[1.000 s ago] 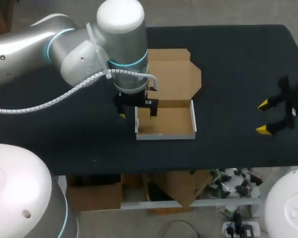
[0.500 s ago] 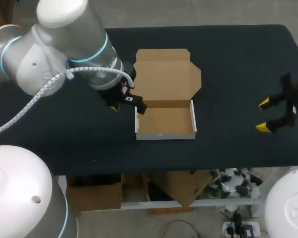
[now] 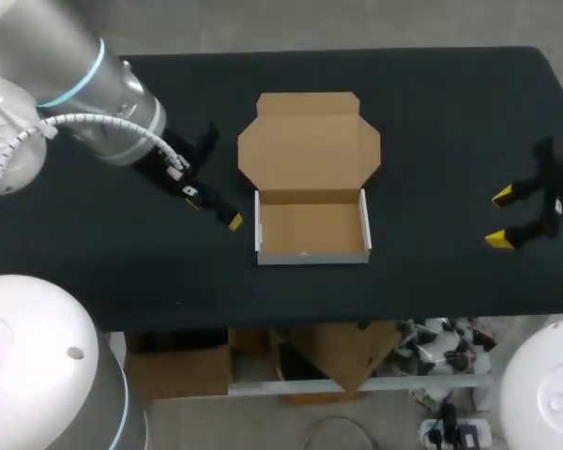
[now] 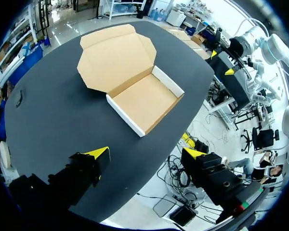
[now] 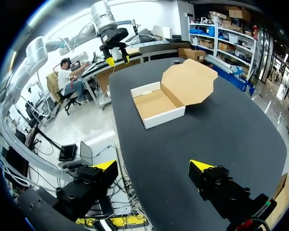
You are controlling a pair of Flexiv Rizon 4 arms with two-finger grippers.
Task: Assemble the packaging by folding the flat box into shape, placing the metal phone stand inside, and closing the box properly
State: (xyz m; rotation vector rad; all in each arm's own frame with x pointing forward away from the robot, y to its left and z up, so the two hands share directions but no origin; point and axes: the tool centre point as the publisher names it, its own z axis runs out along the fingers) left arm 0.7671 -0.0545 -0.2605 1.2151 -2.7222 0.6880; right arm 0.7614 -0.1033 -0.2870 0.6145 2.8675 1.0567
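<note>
The cardboard box [image 3: 311, 230] stands at the table's middle as an upright tray with white outer walls, and nothing lies inside it. Its brown lid [image 3: 310, 142] lies open and flat behind the tray. My left gripper [image 3: 220, 183] is open just left of the box, touching nothing. In the left wrist view the gripper [image 4: 145, 153] is well short of the tray [image 4: 145, 100]. My right gripper [image 3: 498, 219] hangs open near the table's right edge, far from the box [image 5: 157, 105]; its tips [image 5: 152, 166] hold nothing. The phone stand shows on the tabletop near the left edge of the left wrist view.
The black tabletop [image 3: 432, 112] spreads wide on both sides of the box. Its front edge [image 3: 357, 314] runs a short way in front of the tray. My left arm [image 5: 111, 36] shows beyond the box in the right wrist view.
My left arm has drawn back from over the tray's rear left corner to the left, uncovering the whole box. The box and the right arm have stayed put.
</note>
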